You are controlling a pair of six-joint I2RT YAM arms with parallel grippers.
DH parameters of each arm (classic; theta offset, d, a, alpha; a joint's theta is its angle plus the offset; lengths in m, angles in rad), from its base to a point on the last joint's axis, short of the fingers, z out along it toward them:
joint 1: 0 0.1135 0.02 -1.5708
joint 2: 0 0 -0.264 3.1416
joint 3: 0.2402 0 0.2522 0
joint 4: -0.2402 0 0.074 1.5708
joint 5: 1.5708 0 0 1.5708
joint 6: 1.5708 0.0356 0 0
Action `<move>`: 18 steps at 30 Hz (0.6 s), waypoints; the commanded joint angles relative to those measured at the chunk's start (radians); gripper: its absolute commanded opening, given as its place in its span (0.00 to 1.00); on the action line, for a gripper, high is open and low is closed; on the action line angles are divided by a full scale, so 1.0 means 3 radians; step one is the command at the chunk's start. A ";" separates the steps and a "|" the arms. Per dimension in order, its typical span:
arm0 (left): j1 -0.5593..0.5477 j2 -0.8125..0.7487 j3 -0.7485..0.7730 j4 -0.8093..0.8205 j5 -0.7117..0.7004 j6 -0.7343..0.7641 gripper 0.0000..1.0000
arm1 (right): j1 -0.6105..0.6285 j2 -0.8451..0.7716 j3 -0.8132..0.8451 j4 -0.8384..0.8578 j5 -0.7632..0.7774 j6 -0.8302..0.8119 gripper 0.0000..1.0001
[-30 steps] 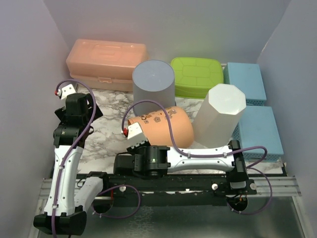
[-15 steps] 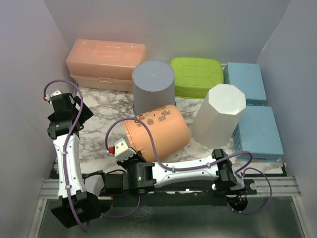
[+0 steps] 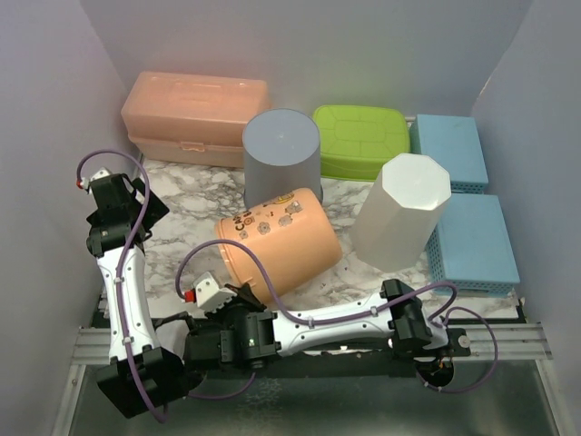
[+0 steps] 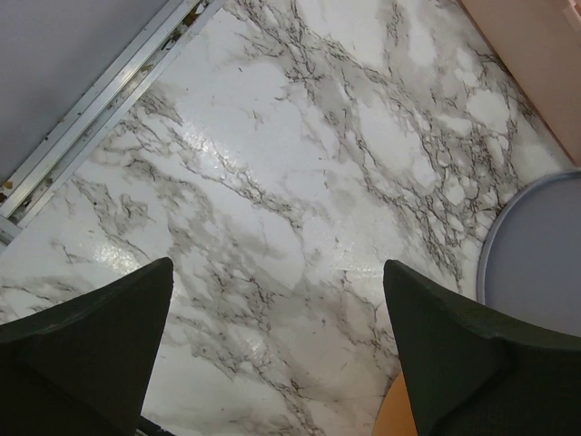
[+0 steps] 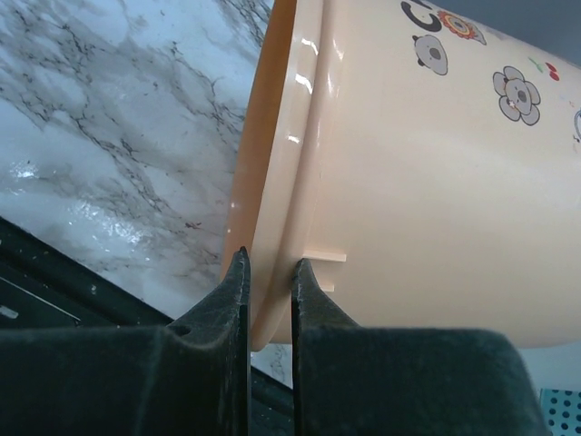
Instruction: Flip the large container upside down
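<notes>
The large container is a peach-orange tub with flower decals, lying tilted on its side on the marble table, its rim toward the near left. My right gripper is shut on that rim. In the right wrist view the rim of the container sits pinched between the two fingers of the right gripper. My left gripper hangs open over bare marble at the left, apart from the tub. The left wrist view shows the left gripper holding nothing.
A grey round container stands upside down just behind the tub, also in the left wrist view. A white octagonal container stands at the right. A pink box, a green box and blue baskets line the back and right.
My right gripper has pulled back toward the near left, dragging the tub's rim with it. The left arm has drawn back to the left wall.
</notes>
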 commanded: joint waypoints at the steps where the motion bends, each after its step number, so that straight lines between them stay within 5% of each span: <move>1: 0.0070 -0.0030 -0.0035 0.0072 0.0071 -0.0048 0.99 | 0.0023 0.0202 -0.0425 0.0325 -0.0438 -0.0225 0.01; 9: 0.0124 -0.0029 -0.0030 0.0072 0.0110 -0.0059 0.99 | 0.0021 -0.0150 -0.1330 0.0952 -0.0455 -0.0439 0.01; 18: 0.0127 -0.0060 0.0005 0.0072 0.0131 -0.0059 0.99 | 0.0102 -0.0354 -0.1666 0.1191 -0.0618 -0.0647 0.01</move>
